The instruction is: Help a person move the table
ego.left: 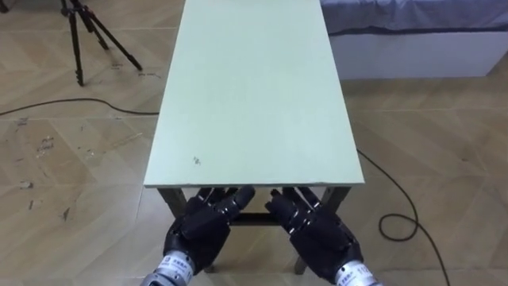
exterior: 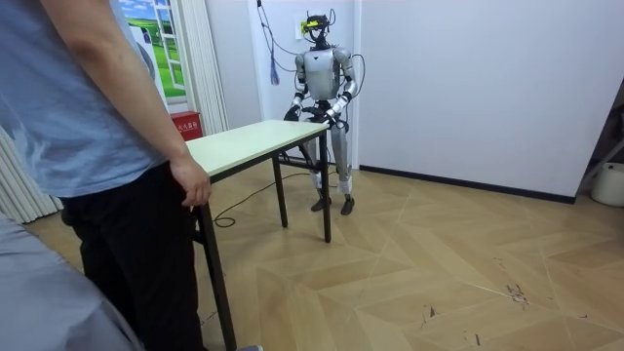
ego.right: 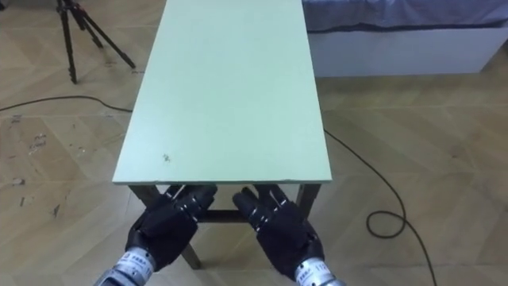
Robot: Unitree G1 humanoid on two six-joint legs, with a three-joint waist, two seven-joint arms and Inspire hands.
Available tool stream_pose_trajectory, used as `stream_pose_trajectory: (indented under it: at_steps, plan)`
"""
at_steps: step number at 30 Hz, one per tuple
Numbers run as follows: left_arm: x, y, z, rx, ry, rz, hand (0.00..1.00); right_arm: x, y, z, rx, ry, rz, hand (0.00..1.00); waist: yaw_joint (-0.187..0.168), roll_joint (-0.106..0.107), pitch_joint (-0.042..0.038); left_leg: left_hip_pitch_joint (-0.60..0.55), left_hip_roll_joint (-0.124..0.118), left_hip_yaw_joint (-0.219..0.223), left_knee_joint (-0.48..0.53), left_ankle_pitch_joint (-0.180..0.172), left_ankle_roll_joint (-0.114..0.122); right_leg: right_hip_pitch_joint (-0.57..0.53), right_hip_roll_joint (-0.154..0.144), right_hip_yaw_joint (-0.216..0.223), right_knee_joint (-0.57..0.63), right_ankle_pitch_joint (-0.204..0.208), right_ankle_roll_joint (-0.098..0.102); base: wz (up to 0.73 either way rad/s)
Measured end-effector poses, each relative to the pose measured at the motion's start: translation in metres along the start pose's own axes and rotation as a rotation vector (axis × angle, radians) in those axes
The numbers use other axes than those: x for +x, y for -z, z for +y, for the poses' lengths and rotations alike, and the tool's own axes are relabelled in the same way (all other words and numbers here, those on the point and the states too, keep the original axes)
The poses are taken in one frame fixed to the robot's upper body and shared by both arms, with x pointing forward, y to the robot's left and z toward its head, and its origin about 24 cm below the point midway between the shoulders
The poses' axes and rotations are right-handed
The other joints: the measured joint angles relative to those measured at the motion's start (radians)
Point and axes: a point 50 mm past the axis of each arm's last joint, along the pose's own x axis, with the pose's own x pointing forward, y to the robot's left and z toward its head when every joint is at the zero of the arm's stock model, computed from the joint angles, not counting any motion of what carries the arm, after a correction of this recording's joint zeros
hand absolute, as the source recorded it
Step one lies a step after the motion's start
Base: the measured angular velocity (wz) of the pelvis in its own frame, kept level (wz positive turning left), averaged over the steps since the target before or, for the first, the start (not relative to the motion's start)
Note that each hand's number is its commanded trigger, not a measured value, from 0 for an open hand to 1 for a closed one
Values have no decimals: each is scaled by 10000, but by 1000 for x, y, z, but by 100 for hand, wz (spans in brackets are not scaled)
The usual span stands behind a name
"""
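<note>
Reaching up from the bottom edge of the left eye view, the left hand [ego.left: 198, 234] and the right hand [ego.left: 321, 234] lie side by side, close together but not touching. Both end just at the near short edge of the table [ego.left: 254, 95], below the top. Their front parts go under this edge, so I cannot tell if the hands are closed on it or only lie below it.

The table is directly in front of the hands, towards the top of the frame. Its long axis runs straight away from the robot, from bottom centre to top centre. Both hands are equally near to the edge, one on each side of its middle.

In the lower left of the room view, a person [exterior: 107, 117] stands at the opposite short end with one hand [exterior: 191, 183] on that edge. I judge that the coming move goes along this long axis, so both ends must rise together.

A tripod [ego.left: 78, 36] stands upper left, a bed [ego.left: 413, 48] upper right, and a cable [ego.left: 401, 218] lies on the floor at the lower right.
</note>
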Motion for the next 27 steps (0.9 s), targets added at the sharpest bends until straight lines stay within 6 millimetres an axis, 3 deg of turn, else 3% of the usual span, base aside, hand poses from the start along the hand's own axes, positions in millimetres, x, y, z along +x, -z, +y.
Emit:
stream_pose_trajectory:
  at_steps: [9, 17, 23, 27]
  plan:
    - [1, -30, 12, -2157, -1023, -922, 0, 8, -12, -1, 296, 435, 248, 0, 31, -40, 40, 172, 23, 111, -110, -1, 1, -8, 30, 113, 144, 21, -27, -4]
    - [4, -33, 11, -2937, -1218, -878, 0, 10, -22, -4, 336, 934, 105, 0, 33, -38, 37, 127, 19, 94, -66, 1, 3, -15, 31, 112, 119, 29, -42, 0]
    - [4, -36, 10, -4774, -1153, -921, 0, 13, -28, -3, 1904, 1226, -269, 0, 50, -36, 28, 104, 21, 72, -66, 1, 2, -73, 45, 191, 116, 29, -42, -4]
    - [5, -37, 10, -5091, -1219, -902, 0, 16, -30, 0, 2973, 1219, -501, 0, 56, -32, 18, 61, 27, 81, -66, 1, 2, -134, 49, 214, 140, 29, -43, -1]
